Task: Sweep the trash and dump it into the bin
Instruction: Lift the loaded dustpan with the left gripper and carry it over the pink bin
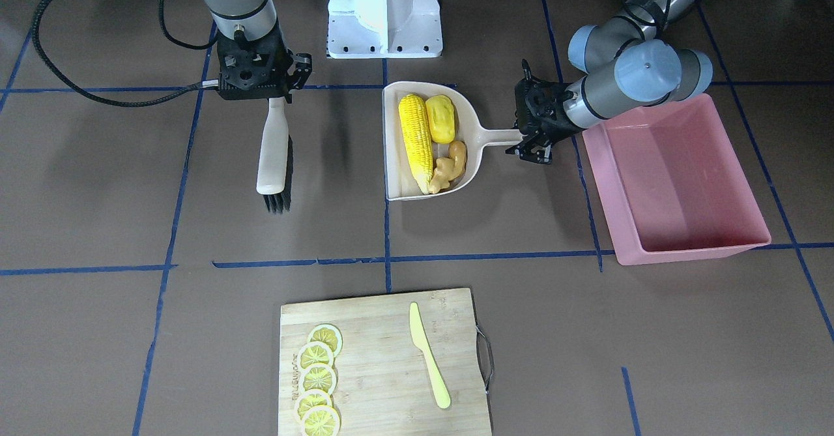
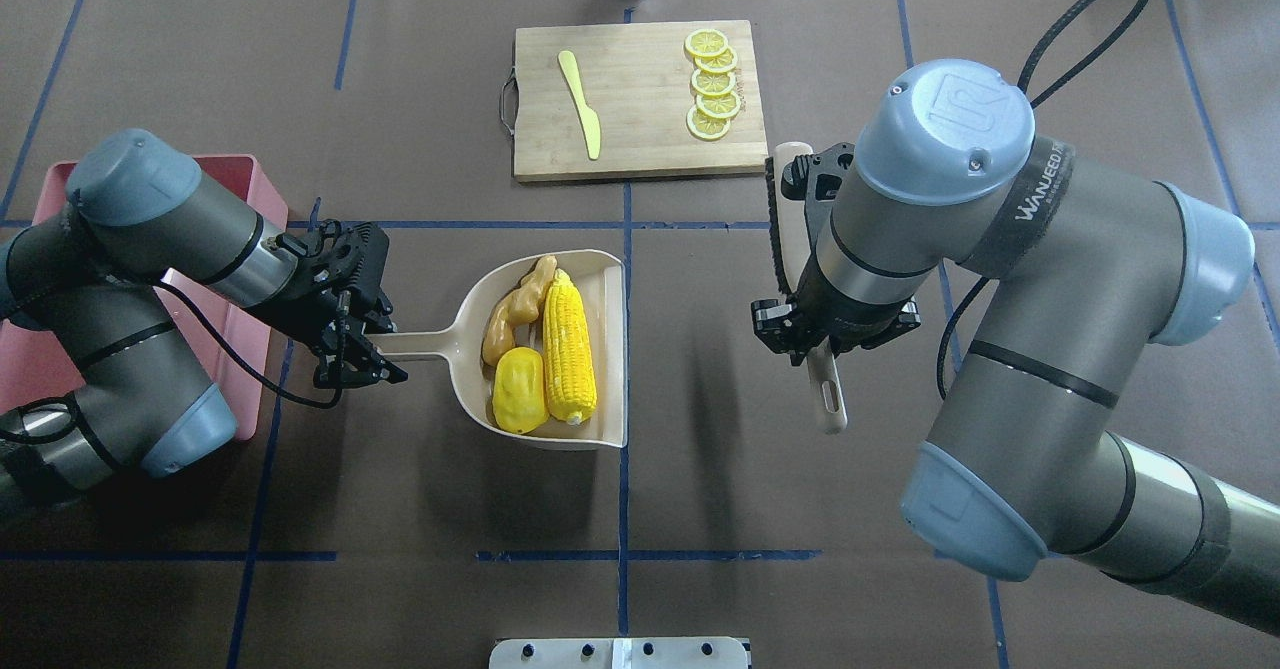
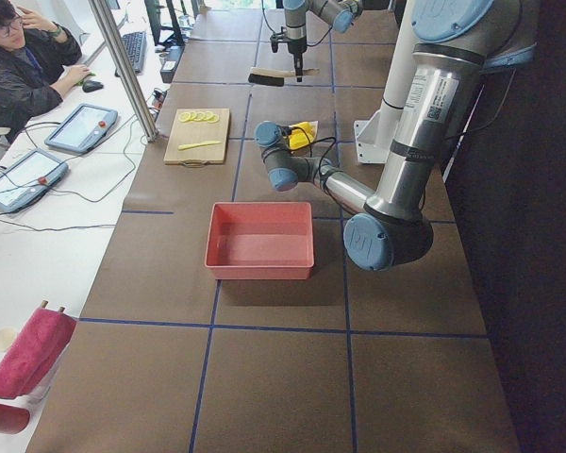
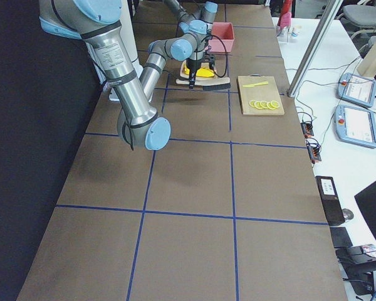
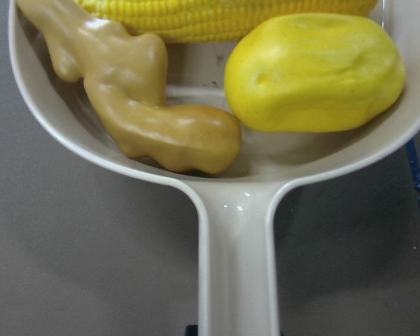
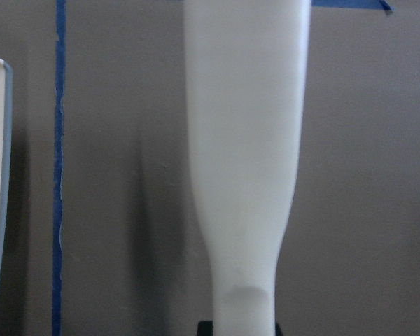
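The corn cob (image 1: 417,141), yellow lump (image 1: 441,118) and ginger root (image 1: 449,165) lie loose in the dustpan (image 1: 393,156), just above the bench near the pink bin (image 1: 677,175). The left end effector (image 1: 526,144) clasps the handle's tip, so a tilt in transit could spill the corn. The right end effector (image 1: 277,94) holds the brush (image 1: 272,152). The finger contact itself is hidden.

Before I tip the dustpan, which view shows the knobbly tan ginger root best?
Left wrist view: the knobbly tan ginger root shows large and sharp in the beige plastic dustpan, near its handle. Overhead and front-facing views show it small, beside the long yellow corn cob. Side views: too small to tell.
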Available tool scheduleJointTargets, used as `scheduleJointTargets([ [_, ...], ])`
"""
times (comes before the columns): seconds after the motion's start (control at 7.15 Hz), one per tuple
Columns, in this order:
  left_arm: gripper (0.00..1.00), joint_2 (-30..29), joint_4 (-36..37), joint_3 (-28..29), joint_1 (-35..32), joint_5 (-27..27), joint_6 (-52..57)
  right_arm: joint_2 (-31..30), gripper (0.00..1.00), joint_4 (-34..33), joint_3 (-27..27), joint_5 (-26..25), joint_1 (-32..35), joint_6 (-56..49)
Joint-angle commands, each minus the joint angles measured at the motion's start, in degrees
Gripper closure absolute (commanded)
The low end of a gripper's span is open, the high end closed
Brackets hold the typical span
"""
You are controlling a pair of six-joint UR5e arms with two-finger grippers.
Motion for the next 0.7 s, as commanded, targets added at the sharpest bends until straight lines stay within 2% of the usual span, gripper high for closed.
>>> scheduleJointTargets([
  [0.0,1.00,0.09,0.67,-2.77,-3.78,-2.76,-1.14,-0.03,1.00,0.03,0.37,0.01,0.68,0.00],
  [0.28,1.00,2.62,3.11,-9.78,-7.29,-2.59,-9.64,-0.29,1.00,0.03,0.37,0.01,0.94,0.00],
  [0.56,1.00,6.83,21.14,-24.42,-8.36,-1.89,-9.15,-0.73,1.00,0.03,0.46,0.01,0.94,0.00],
])
